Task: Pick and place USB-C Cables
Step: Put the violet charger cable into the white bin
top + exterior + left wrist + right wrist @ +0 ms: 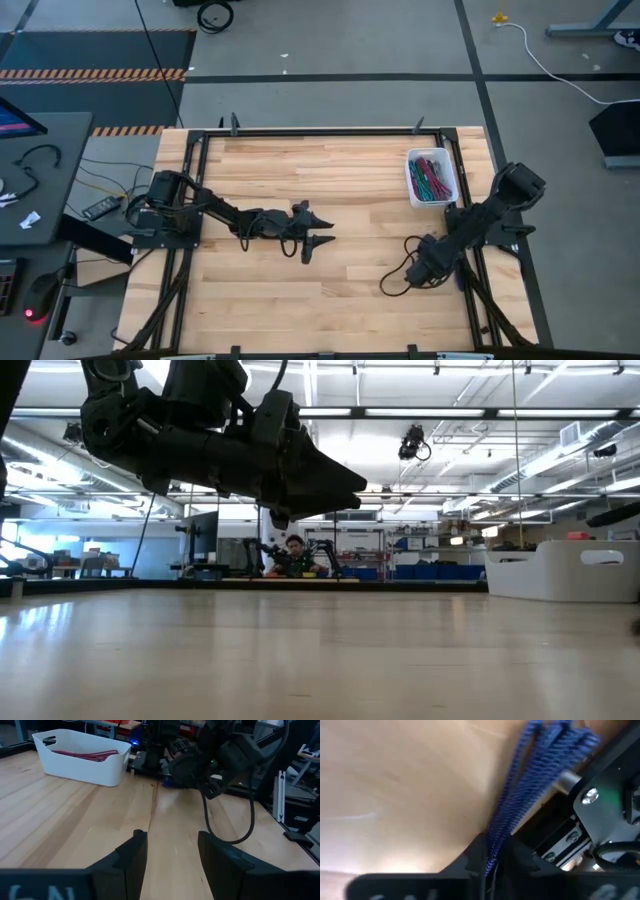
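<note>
Desk (330, 300): pale wooden top inside a black frame, seen from above.

White bin (432, 178): rectangular, with handle cut-outs, standing on the desk at about 2 o'clock from the desk's centre, near the far right corner. Contents: a heap of cables (431, 182) in green, red, maroon and purple. In the left wrist view the same bin (80, 757) shows reddish cables (87, 754) lying just below its rim.

Blue cable (530, 795): one braided, folded bundle, pinched between the fingers of the right gripper (490, 852); its free end fans out beyond the fingertips, close to the desk edge and the black frame hardware (600, 795). Whether it touches the wood cannot be told.

Right gripper (420, 268): low over the desk at about 4 o'clock from centre, near the right edge, at 6 o'clock from the bin and apart from it. Fingers pressed together on the blue cable.

Left gripper (318, 232): near the desk's middle, arm reaching in from 9 o'clock. Fingers (131, 860) spread apart, nothing between them, bare wood showing in the gap. In the low view it hangs above the desk (300, 660), not touching it.

Background: a person (294, 550) far off in the room beyond the desk.
</note>
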